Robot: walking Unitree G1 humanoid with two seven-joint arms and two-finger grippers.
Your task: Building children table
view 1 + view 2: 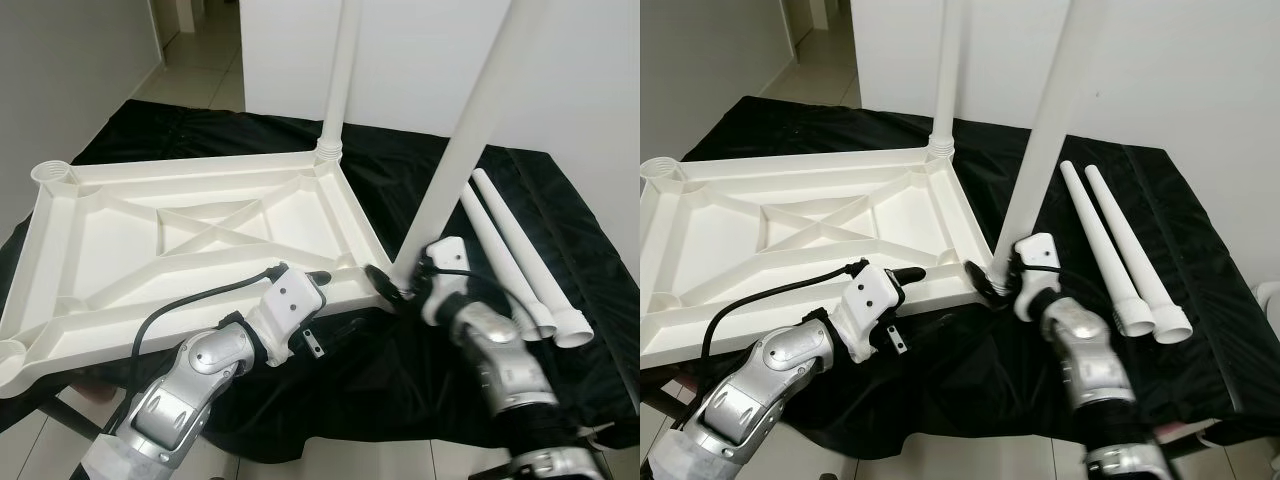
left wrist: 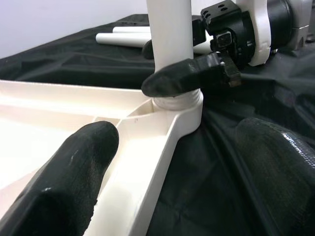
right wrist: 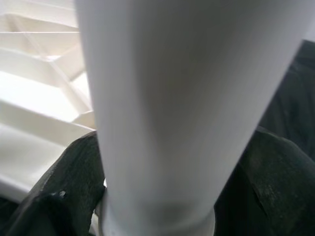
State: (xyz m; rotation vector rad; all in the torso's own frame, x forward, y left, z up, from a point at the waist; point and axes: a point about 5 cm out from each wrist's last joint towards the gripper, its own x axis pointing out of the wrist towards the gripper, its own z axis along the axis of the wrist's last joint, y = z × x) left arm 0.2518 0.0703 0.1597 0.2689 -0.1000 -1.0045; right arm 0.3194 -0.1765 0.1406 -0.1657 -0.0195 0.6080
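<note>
Right hand (image 1: 392, 285) open around leg (image 1: 470, 140) at tabletop (image 1: 190, 235) corner socket. Left hand (image 2: 162, 162) released, fingers apart, straddling tabletop rim near that leg. Tabletop inverted on black cloth (image 1: 560, 220).

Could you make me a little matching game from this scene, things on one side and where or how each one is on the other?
Things:
1. white plastic tabletop
2. two loose white plastic legs
3. right claw
4. far white leg

States:
A. standing upright in a far corner socket
B. open around the near white leg
C. lying upside down on the black cloth
D. lying side by side on the cloth

Pairs: 1-C, 2-D, 3-B, 4-A
</note>
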